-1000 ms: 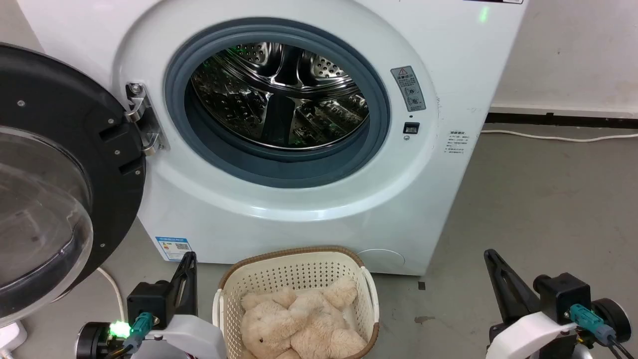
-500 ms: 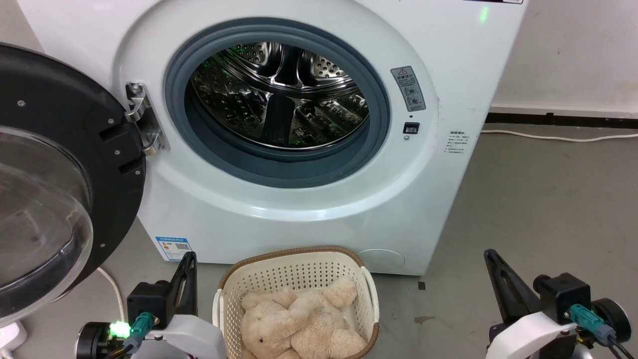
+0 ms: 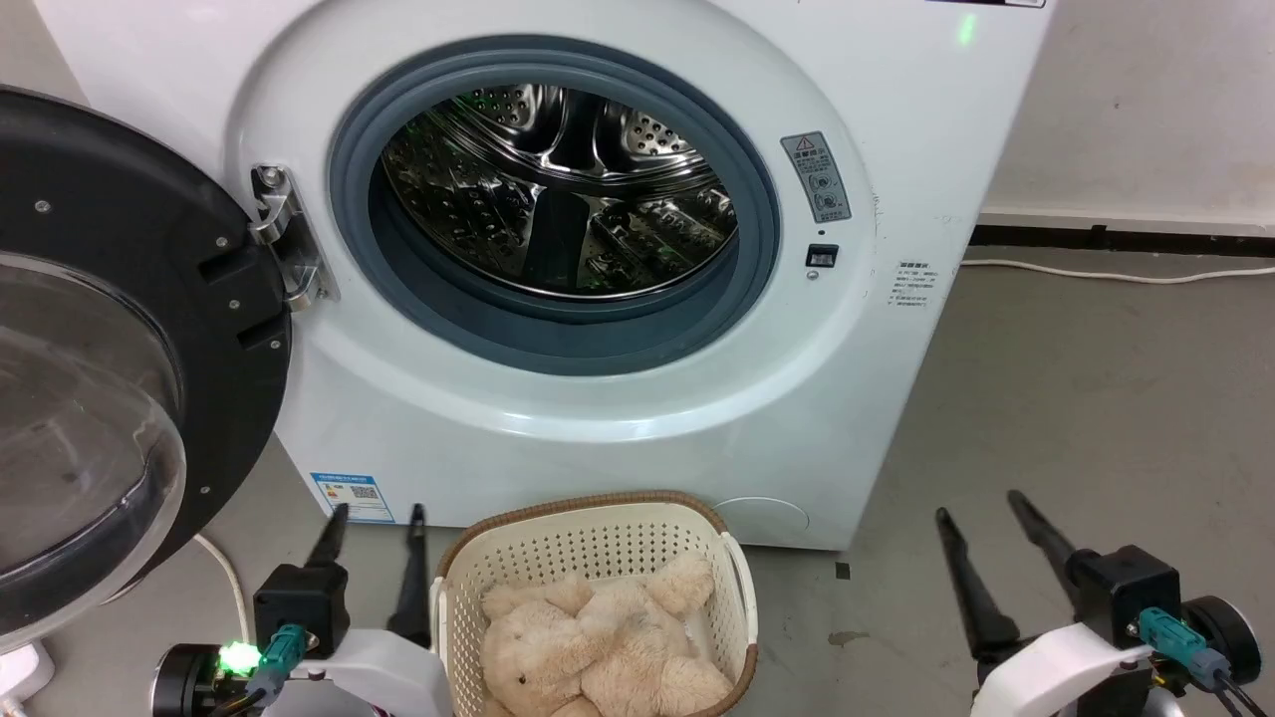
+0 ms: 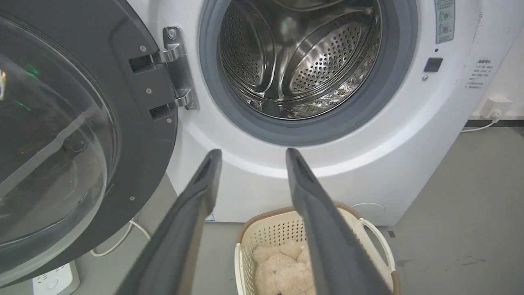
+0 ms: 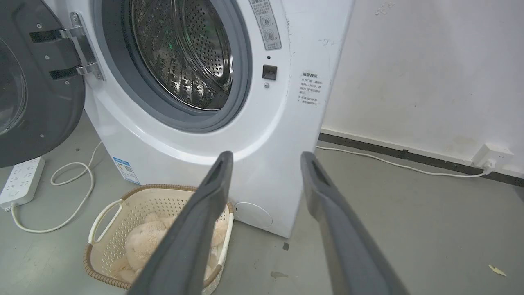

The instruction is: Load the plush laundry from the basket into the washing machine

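Most of the head view is taken up by a large white front-loading washing machine [image 3: 618,438]; its black-rimmed round glass door [image 3: 110,249] is swung open at the left edge of the frame, carried on a metal hinge [image 3: 284,239]; a grey rubber seal [image 3: 558,344] is seen ringing the opening in the upper middle, and a perforated steel drum [image 3: 558,189] is seen behind it. At the bottom centre, just before the foot of the washing machine, a small cream perforated plastic basket [image 3: 588,548] with a brown woven-look rim is set on the grey floor [image 3: 1096,398]; the fluffy beige plush teddy bear [image 3: 598,647] is found lying inside that basket. The left gripper [image 3: 378,513] is placed at the lower left, just beside the basket's left wall, its two long dark fingers spread apart and nothing grasped between them; the right gripper [image 3: 979,506] is placed at the lower right, well apart from the basket, likewise spread and empty. In the right wrist view a white power strip [image 5: 20,182] is seen at the left edge, with a white cable [image 5: 73,196] looped on the floor beside it.
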Tool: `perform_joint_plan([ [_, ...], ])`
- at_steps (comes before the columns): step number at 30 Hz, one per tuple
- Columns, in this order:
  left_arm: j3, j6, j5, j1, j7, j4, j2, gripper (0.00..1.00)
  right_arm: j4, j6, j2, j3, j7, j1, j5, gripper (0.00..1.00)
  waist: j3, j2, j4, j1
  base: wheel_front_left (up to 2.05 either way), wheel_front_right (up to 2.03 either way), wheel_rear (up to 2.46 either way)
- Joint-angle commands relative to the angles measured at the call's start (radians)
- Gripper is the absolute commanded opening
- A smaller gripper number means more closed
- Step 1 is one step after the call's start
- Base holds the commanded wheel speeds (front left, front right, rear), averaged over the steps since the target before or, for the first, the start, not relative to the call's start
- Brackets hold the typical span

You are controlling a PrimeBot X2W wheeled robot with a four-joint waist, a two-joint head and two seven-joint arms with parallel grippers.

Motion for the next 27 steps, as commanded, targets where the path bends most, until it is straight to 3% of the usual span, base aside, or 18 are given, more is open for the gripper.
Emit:
perform_joint_plan([
  [1, -0.003, 0.001, -0.001, -0.001, -0.002, 0.001, 0.0, 1.0, 0.0, 0.0, 0.0, -0.002, -0.002, 0.001, 0.003, 1.0, 0.0, -0.0001, 0.0, 0.0, 0.0, 0.0, 0.0],
  [27, -0.097, -0.012, -0.027, -0.096, -0.053, 0.159, 0.013, 1.0, -0.007, 0.0, 0.0, -0.026, -0.061, -0.02, 0.089, 1.0, 0.133, -0.0001, -0.058, 0.0, 0.0, 0.0, 0.0],
])
